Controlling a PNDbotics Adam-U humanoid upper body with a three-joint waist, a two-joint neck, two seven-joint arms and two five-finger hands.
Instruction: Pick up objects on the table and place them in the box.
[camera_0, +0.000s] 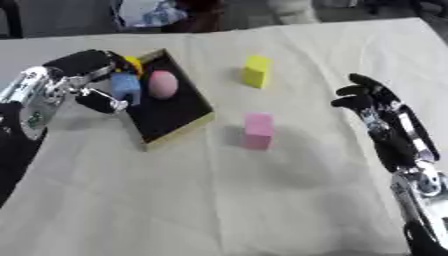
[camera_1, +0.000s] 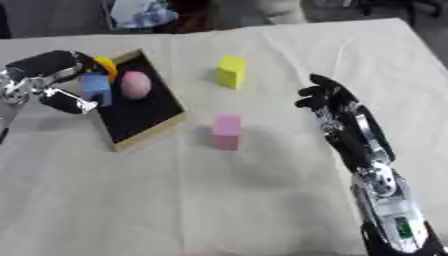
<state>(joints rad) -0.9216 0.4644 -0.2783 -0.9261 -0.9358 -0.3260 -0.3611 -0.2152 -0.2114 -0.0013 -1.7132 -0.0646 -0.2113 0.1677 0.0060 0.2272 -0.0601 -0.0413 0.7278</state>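
Observation:
A shallow box (camera_0: 179, 127) with a black floor and tan rim lies at the left of the table. Inside it rest a pink ball (camera_0: 163, 84) and a yellow thing (camera_0: 133, 63) at its far corner. My left hand (camera_0: 83, 80) hovers over the box's left edge, fingers and thumb curled round a blue block (camera_0: 125, 88). A yellow block (camera_0: 256, 71) stands on the cloth to the right of the box, and a pink block (camera_0: 258, 130) stands nearer me. My right hand (camera_0: 385, 117) hangs open at the right, apart from both blocks.
A white cloth (camera_0: 219, 200) covers the table. Dark clutter and a bluish-white bundle (camera_0: 149, 12) lie beyond the far edge.

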